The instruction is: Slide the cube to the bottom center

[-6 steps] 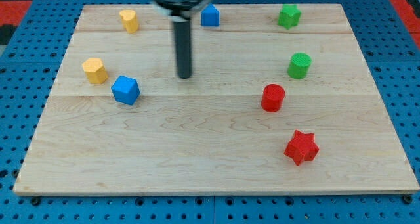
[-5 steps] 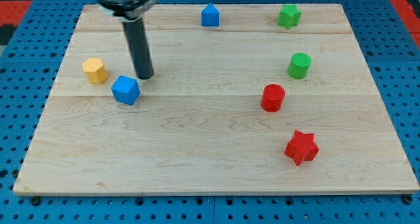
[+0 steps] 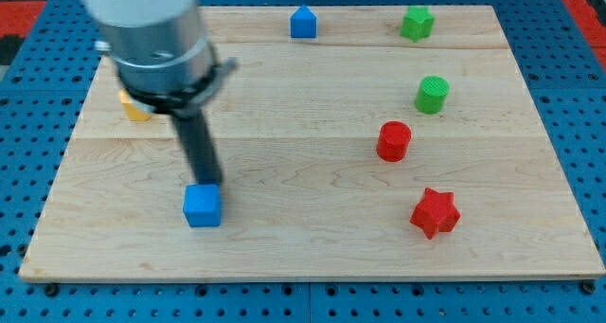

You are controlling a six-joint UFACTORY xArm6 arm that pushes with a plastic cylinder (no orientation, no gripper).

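Note:
The blue cube (image 3: 202, 206) lies on the wooden board (image 3: 312, 257) at the lower left of centre. My tip (image 3: 207, 183) stands right at the cube's top edge, touching or nearly touching it from above. The rod rises up and to the left into the grey arm body (image 3: 147, 39), which hides part of the board's upper left.
A blue house-shaped block (image 3: 303, 23) and a green star (image 3: 417, 24) are at the top. A green cylinder (image 3: 432, 95), a red cylinder (image 3: 393, 141) and a red star (image 3: 435, 212) are on the right. A yellow block (image 3: 133, 109) is partly hidden by the arm.
My tip has moved left and then down the board. The blue cube has slid down and slightly right from beside the yellow block. The arm now covers the upper left.

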